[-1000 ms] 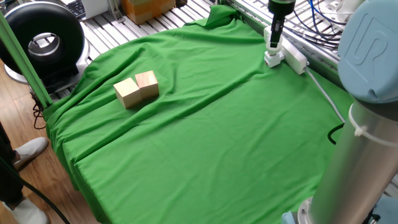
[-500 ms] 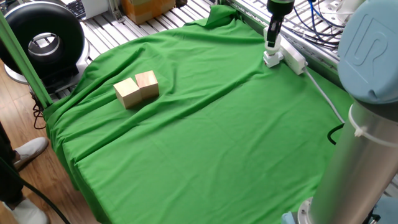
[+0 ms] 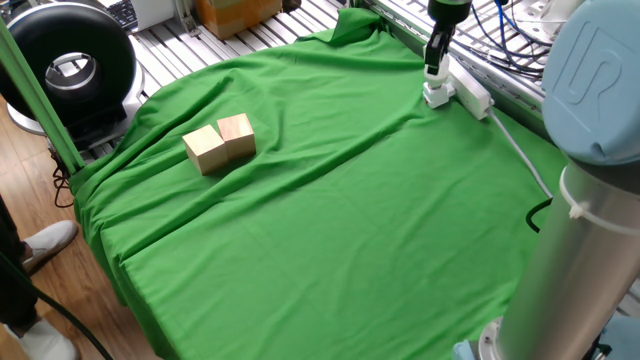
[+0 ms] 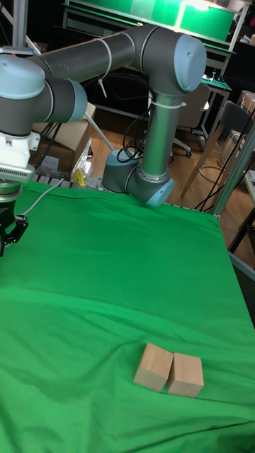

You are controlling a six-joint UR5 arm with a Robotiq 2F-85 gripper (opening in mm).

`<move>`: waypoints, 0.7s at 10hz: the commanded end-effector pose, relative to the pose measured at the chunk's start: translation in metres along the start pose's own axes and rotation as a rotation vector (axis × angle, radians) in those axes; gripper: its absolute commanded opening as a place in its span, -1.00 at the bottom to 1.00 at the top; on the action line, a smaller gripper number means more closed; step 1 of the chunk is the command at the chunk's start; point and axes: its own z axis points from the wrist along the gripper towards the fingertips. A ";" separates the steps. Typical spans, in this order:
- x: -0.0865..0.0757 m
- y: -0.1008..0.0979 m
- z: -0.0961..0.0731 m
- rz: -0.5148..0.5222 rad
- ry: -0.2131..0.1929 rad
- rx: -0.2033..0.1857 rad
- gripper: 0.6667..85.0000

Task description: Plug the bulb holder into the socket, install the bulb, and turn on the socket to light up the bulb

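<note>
The green cloth (image 3: 330,220) covers nearly the whole table, and my arm (image 4: 106,53) reaches across it to the far corner, where the strip (image 3: 468,92) lies along the edge with its cable (image 3: 520,150) trailing back toward my base. Two wooden blocks (image 3: 220,143) sit touching each other, well apart from the work and no part of it.

My gripper (image 3: 434,68) hangs beside the far end of the strip. Directly below it a small white piece, which I take to be the holder (image 3: 437,97), sits against the side of the strip, with something white between my fingers and it. My guess is that this is the bulb, and that I am at the second step, seating it in the holder, but the parts are too small here to separate. My fingers are at least partly apart, but I cannot tell whether they are opening or clamped on anything; the tall view shows only their dark edge at the frame's side.

If the bulb is going in, the next move calls for staying square over the holder's opening and turning without tilting, so the plug is not levered out of the strip. After that comes the switch, which I cannot pick out from here
</note>
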 end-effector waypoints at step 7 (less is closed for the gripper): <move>-0.013 -0.006 -0.021 -0.041 -0.036 -0.013 0.79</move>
